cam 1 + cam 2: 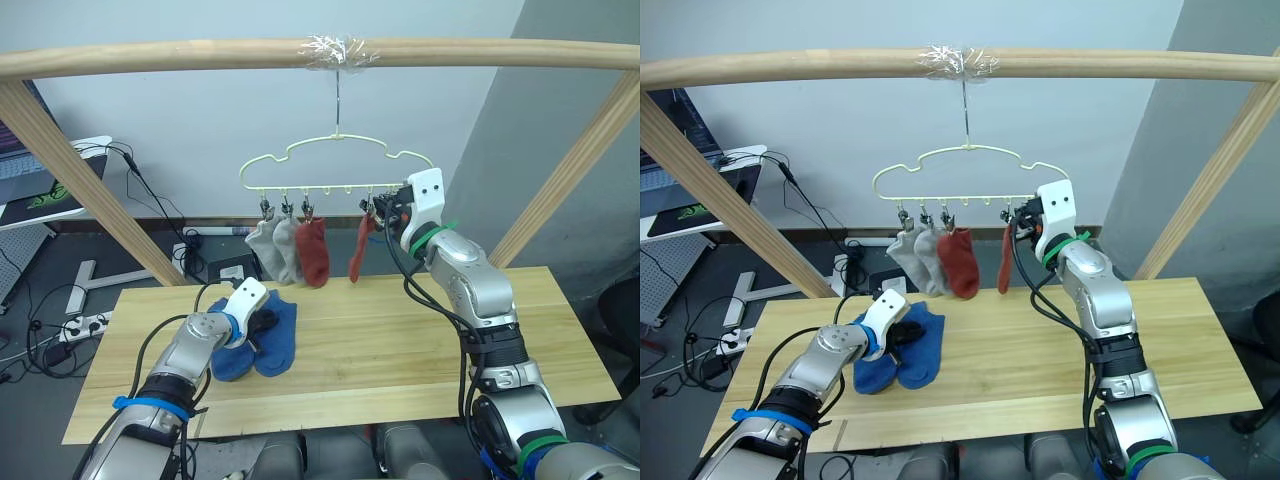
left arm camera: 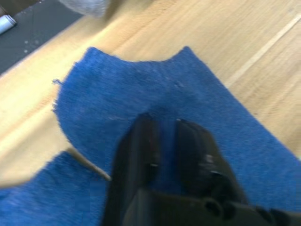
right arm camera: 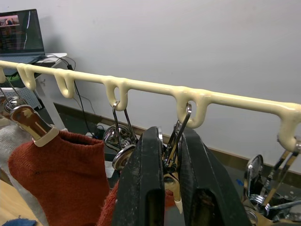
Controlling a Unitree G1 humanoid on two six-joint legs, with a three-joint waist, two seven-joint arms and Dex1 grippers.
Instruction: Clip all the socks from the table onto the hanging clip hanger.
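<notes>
Toward the left end of the surface [image 1: 420, 340], the left gripper [image 1: 262, 325] rests on the two blue socks [image 1: 258, 340], which lie side by side and touching. In the left wrist view its fingers [image 2: 141, 150] are pressed nearly together with a fold of blue knit between them, so they look to be pinching one sock, probably to lift it next. The blue knit is fuzzy and flat, with a curved cuff edge.

Above the far edge of the surface, the clip hanger [image 1: 340, 165] hangs by its hook from the wooden pole [image 1: 150, 57], and taped there, likely to stop it sliding. From its left clips hang two grey socks [image 1: 272, 248] and one red sock [image 1: 312, 250], close together. A second red sock [image 1: 358, 248] dangles narrow and twisted further right.

The right gripper [image 1: 385, 212] is raised to the empty clip just right of that sock's; its fingers [image 3: 143, 179] are squeezed onto the clip's metal handles, apparently holding it.
</notes>
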